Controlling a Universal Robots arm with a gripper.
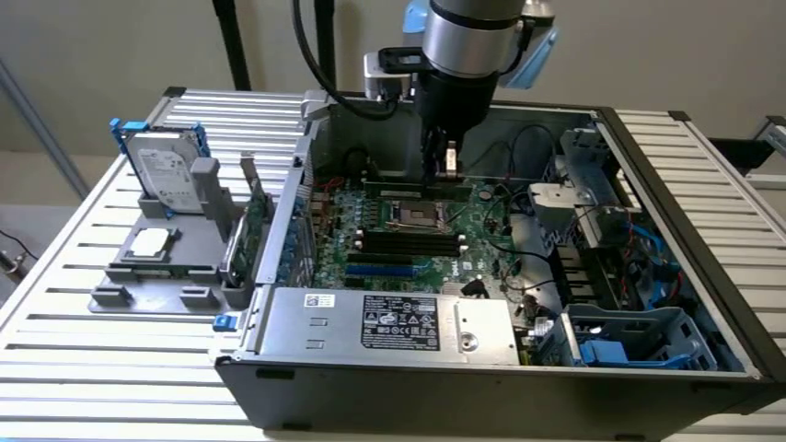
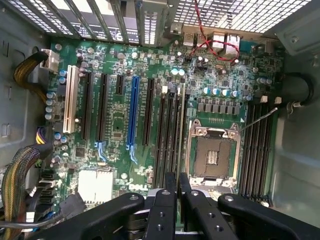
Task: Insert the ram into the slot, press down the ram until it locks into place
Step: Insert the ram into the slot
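My gripper [image 1: 445, 170] reaches down into the open computer case, over the motherboard [image 1: 479, 262]. It is shut on the ram [image 1: 411, 191], a thin green stick hanging lengthwise under the fingers. In the wrist view the ram [image 2: 180, 130] shows edge-on, running away from the gripper [image 2: 177, 182]. There it lines up with the slot [image 2: 176, 107] of the black bank that lies closest to the silver CPU socket [image 2: 214, 152]. Whether its lower edge touches the slot I cannot tell. The same black bank [image 1: 406, 242] lies in front of the CPU socket [image 1: 410, 216] in the exterior view.
A grey power supply [image 1: 393, 322] fills the case's front. A drive cage [image 1: 614, 341] and cables crowd the exterior view's right. Outside the case stand a hard drive [image 1: 166, 175] and an upright green card [image 1: 252, 230]. Expansion slots [image 2: 132, 110] and sleeved cables [image 2: 20, 175] flank the board.
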